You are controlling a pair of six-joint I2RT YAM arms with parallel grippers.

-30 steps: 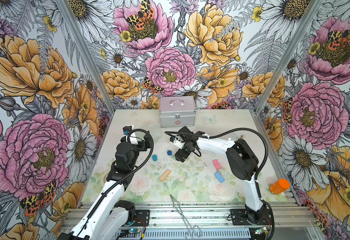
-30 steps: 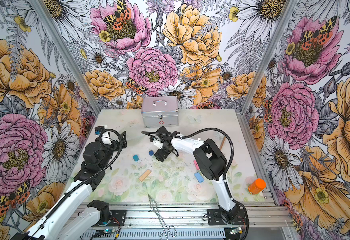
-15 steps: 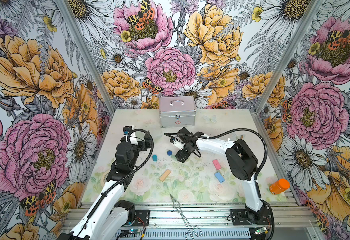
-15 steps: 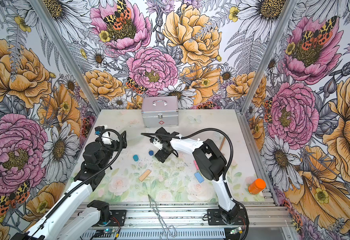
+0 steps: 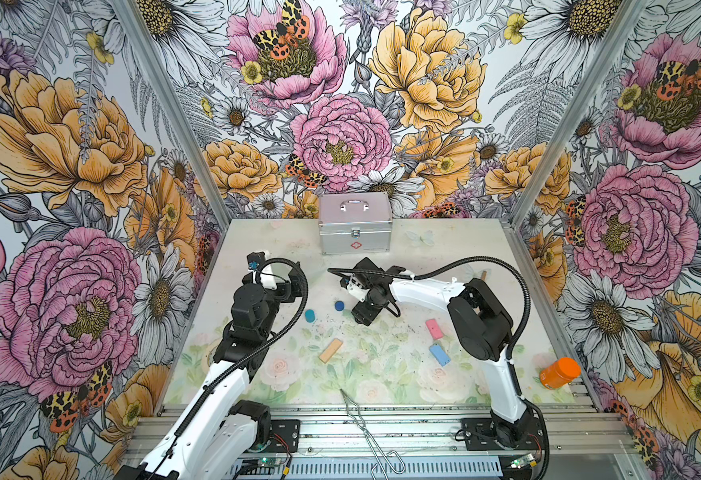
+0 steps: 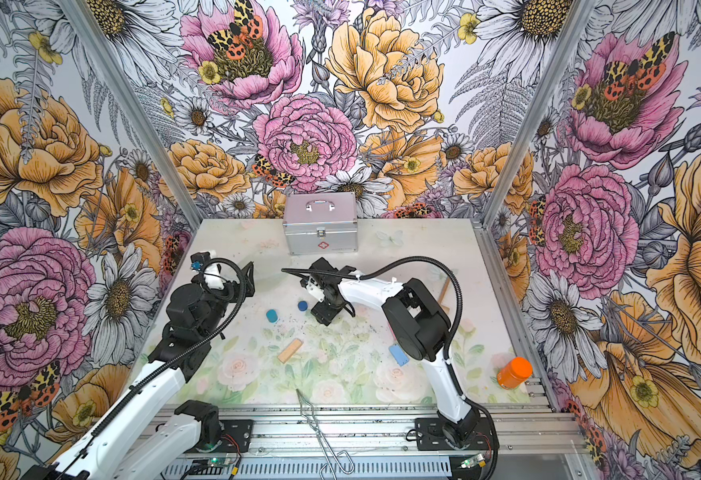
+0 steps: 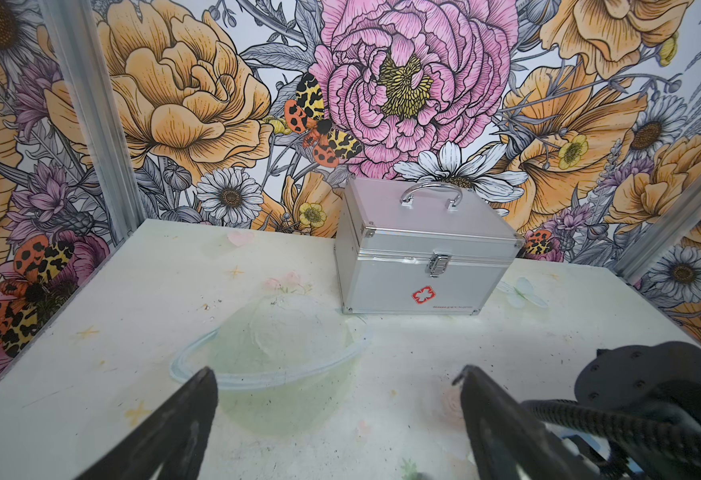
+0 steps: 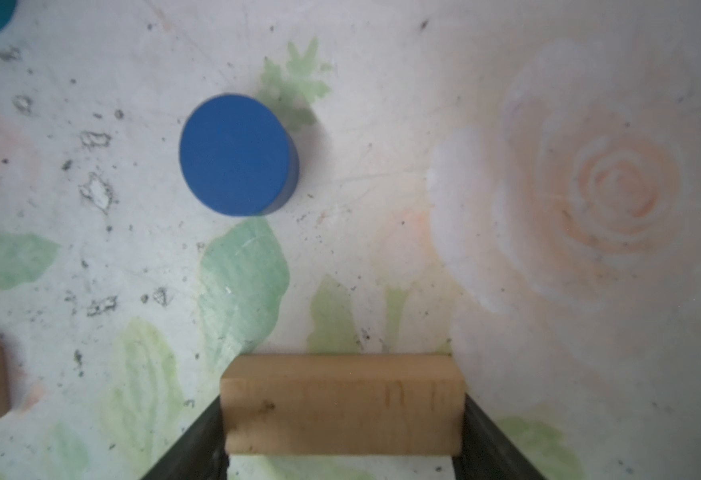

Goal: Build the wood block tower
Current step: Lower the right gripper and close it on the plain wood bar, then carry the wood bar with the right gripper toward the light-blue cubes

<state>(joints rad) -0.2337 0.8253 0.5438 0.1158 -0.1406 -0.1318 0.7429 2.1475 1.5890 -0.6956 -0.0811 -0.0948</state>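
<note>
Jaws of the right gripper point(image 8: 342, 428) press both ends of a tan plank point(image 8: 342, 399), clamped on it near the upright dark blue cylinder point(image 8: 236, 153). A teal cylinder point(image 5: 310, 316) sits just past that cylinder. A second tan plank point(image 5: 331, 350), a pink slab point(image 5: 434, 328) and a blue slab point(image 5: 440, 354) lie farther from it, each alone. The left gripper point(image 7: 336, 374), well apart from the cylinder, stands wide open.

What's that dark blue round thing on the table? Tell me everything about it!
The dark blue cylinder is a short round block that looks like smooth painted wood. It stands upright on its flat end on the flowery table, near the middle. Nothing sits on it, and only the table touches it. A teal cylinder is close by, apart from it.
</note>
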